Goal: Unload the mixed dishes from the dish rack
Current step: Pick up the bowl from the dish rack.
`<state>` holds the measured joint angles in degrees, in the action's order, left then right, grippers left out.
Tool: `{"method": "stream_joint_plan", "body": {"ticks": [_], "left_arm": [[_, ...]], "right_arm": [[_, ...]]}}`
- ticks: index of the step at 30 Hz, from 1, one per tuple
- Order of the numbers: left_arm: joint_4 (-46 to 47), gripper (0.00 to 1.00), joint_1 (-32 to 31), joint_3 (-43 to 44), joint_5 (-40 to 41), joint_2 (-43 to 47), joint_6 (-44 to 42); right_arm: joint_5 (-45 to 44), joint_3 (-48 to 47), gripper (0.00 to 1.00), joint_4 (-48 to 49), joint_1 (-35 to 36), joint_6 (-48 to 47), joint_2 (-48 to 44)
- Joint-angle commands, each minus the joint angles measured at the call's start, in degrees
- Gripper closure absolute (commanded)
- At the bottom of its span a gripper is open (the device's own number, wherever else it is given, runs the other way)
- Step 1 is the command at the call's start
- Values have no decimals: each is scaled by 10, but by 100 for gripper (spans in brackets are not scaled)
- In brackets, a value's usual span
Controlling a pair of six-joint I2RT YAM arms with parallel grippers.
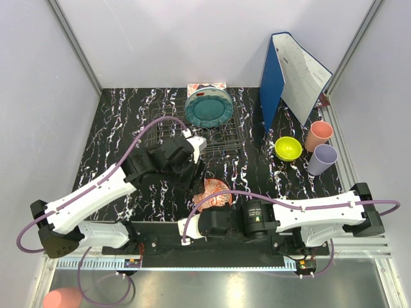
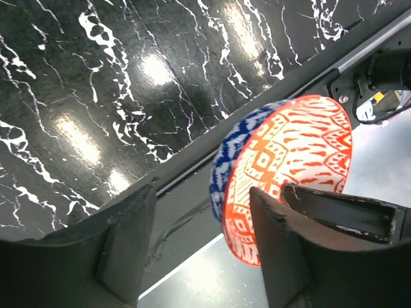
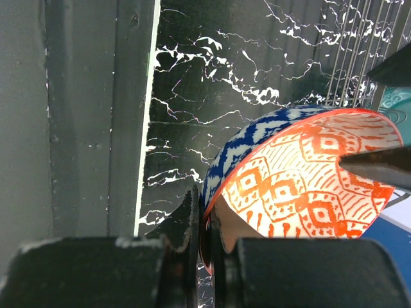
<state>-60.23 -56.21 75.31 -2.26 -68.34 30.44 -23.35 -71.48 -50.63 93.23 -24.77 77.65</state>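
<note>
A glossy bowl (image 3: 302, 173), blue-and-white patterned outside and printed with orange-red diamonds inside, was tilted on edge near the front edge of the black, white-veined marble-look tabletop (image 1: 115, 128). The right claw (image 3: 207, 224) pinched its thin rim, jaws nearly closed on it. The left claw (image 2: 200, 212) stood wide, with the bowl between its dark fingers. Farther back, a teal scalloped plate (image 1: 209, 108) stood in the grey wire dish rack (image 1: 234, 131). Plain white walls enclosed the tabletop.
</note>
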Motion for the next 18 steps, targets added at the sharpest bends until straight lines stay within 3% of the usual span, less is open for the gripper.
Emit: {"method": "stream_joint_plan", "body": {"ticks": [1,10,13,18], "left_arm": [[19,47,-9,-14,2,-1,5],[19,79,-20,-45,-9,-3,3],[19,100,-21,-46,-6,-7,2],[26,100,-21,-39,6,-2,2]], "right_arm": [[-28,1,100,32,-3,-9,-21],[-42,6,100,36,-4,-21,-32],[-42,6,100,37,-4,-19,-35],[-70,6,100,50,-3,-15,-36]]}}
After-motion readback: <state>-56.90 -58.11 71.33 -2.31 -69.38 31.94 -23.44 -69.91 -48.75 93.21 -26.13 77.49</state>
